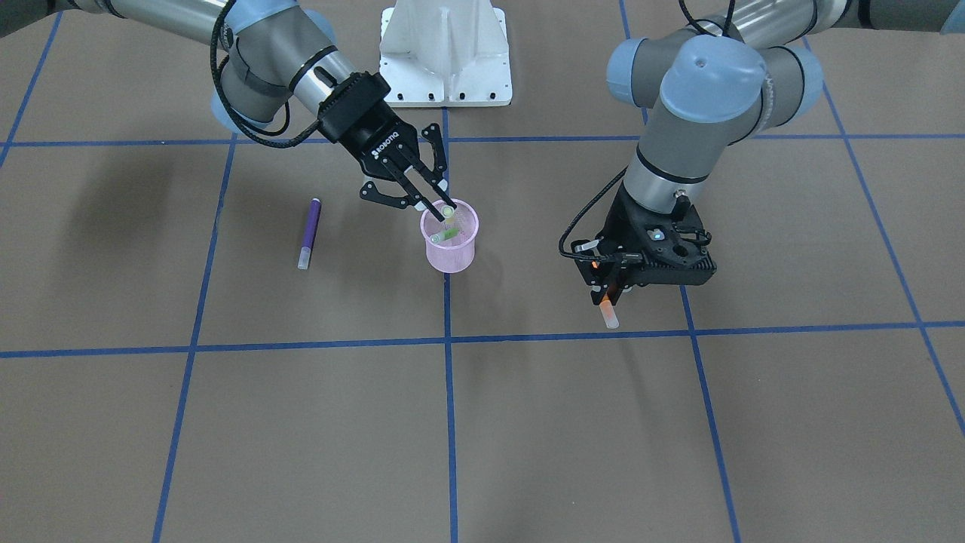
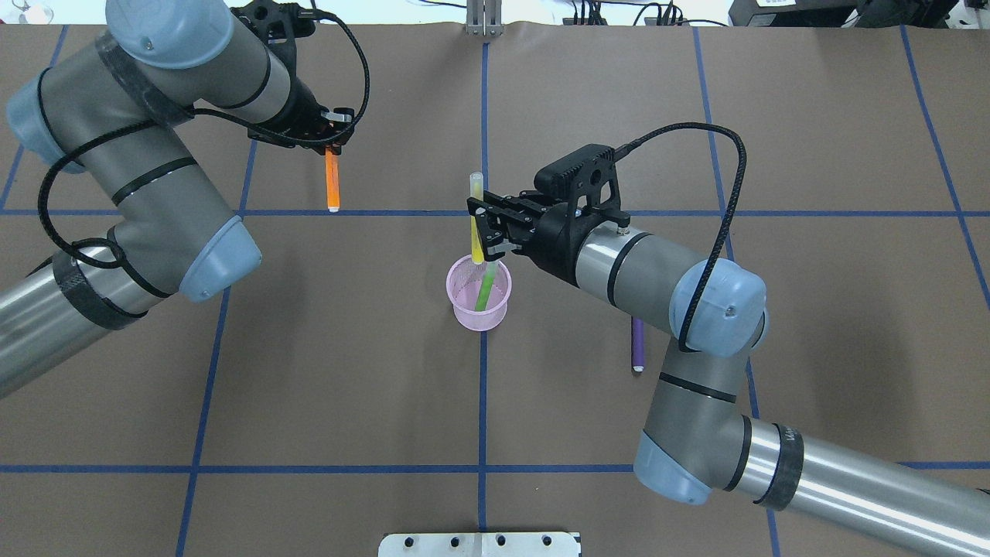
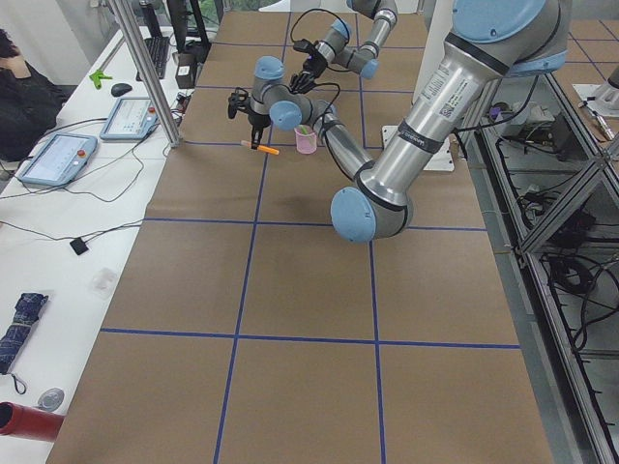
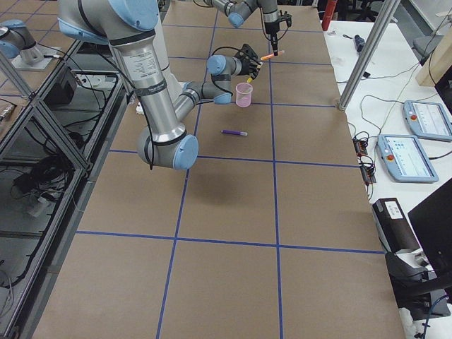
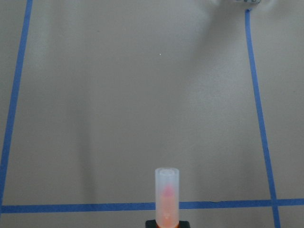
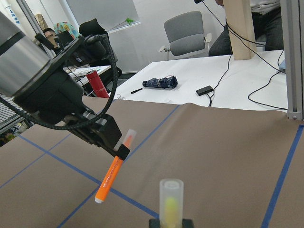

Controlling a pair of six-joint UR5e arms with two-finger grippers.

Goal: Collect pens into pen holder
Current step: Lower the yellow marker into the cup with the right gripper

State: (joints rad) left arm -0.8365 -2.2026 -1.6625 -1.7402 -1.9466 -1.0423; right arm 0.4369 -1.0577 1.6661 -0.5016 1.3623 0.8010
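Note:
The pink mesh pen holder (image 2: 463, 312) stands upright at the table's middle. My right gripper (image 2: 483, 236) hovers just above its rim, shut on the yellow pen (image 2: 485, 290). That pen's lower end is over the holder and its pale cap (image 6: 171, 199) sticks up past the fingers. My left gripper (image 2: 331, 145) is shut on the orange pen (image 2: 332, 182), which hangs tilted in the air above the table, well away from the holder. The purple pen (image 1: 309, 232) lies flat on the table beside the holder and is partly under my right forearm in the overhead view.
Blue tape lines (image 2: 483, 402) divide the brown table into squares. The white robot base (image 1: 445, 53) sits at the table's edge. Beyond the table are desks with tablets (image 3: 58, 155), cables, a chair and a seated person (image 3: 19, 92).

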